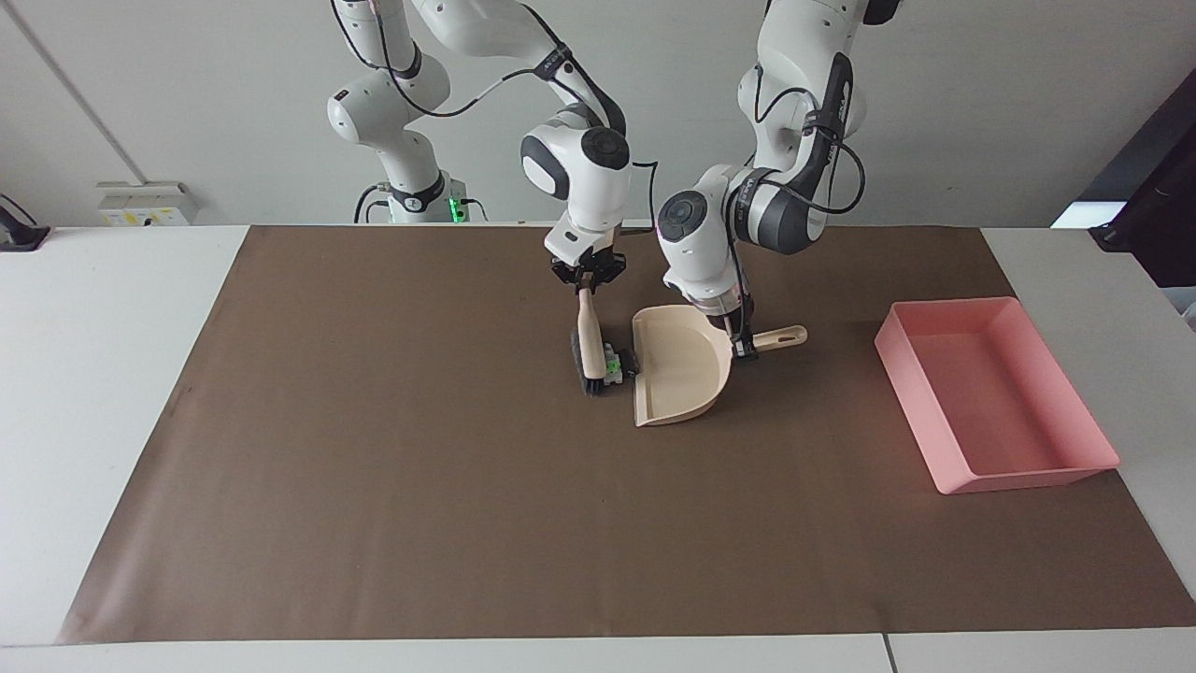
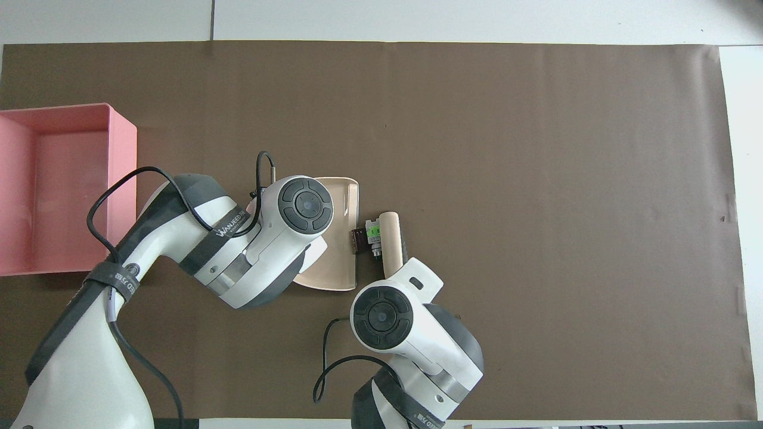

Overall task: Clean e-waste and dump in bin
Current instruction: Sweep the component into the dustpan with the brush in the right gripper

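The e-waste [image 1: 614,365] [image 2: 368,236], a white part with a green face and a black part, lies squeezed between the brush and the open lip of the beige dustpan [image 1: 680,376] [image 2: 340,238]. My right gripper [image 1: 587,280] is shut on the top of the wooden brush [image 1: 589,341] [image 2: 390,241], whose bristles rest on the mat against the parts. My left gripper [image 1: 741,344] is shut on the dustpan's handle [image 1: 780,337]. The pink bin [image 1: 992,391] [image 2: 59,185] stands at the left arm's end of the table, holding nothing.
A brown mat [image 1: 467,523] [image 2: 536,149] covers the white table [image 1: 103,308]. The left arm's wrist hides most of the dustpan in the overhead view.
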Available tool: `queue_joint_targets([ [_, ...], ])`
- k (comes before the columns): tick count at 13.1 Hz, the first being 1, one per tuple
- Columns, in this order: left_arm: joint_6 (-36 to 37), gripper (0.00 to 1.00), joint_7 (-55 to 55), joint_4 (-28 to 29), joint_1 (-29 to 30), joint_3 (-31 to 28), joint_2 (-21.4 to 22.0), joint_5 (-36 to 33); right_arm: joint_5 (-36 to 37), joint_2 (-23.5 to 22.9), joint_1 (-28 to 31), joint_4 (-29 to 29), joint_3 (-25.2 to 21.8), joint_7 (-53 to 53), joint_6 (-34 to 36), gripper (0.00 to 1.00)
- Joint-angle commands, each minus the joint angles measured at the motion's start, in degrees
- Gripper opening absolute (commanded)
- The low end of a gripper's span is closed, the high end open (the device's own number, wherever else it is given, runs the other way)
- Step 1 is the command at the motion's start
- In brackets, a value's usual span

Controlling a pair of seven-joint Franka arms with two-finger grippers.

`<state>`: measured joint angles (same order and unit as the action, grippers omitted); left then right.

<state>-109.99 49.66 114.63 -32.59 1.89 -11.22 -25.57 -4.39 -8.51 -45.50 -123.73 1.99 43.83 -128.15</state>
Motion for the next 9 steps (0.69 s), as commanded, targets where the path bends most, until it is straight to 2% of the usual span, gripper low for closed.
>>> queue_joint_targets([
  [1,0.9,0.0,-0.3,0.1,-1.6,-0.5,-0.6,0.4,-14.8,-4.5,0.2,2.5,2.2,-4.3,-8.7,0.0],
  [2,0.7,0.0,0.0,0.4,-1.6,-0.4,-0.5,0.4,-21.5,-5.3,0.1,4.4,2.5,-7.1,-9.9,0.0],
  [3,0.7,0.0,0.5,0.5,-1.6,-0.4,-0.5,0.4,-22.5,-5.6,0.1,6.0,2.4,-7.6,-9.1,0.0],
  [7,-1.9,0.0,2.7,1.0,1.0,-0.4,0.2,1.0,-22.4,-3.0,0.8,6.5,2.1,-7.5,-2.8,0.0],
  [9,-3.7,0.0,10.2,1.0,4.5,-0.5,1.6,8.1,-20.4,0.2,1.8,6.4,1.8,-7.3,2.4,0.0],
])
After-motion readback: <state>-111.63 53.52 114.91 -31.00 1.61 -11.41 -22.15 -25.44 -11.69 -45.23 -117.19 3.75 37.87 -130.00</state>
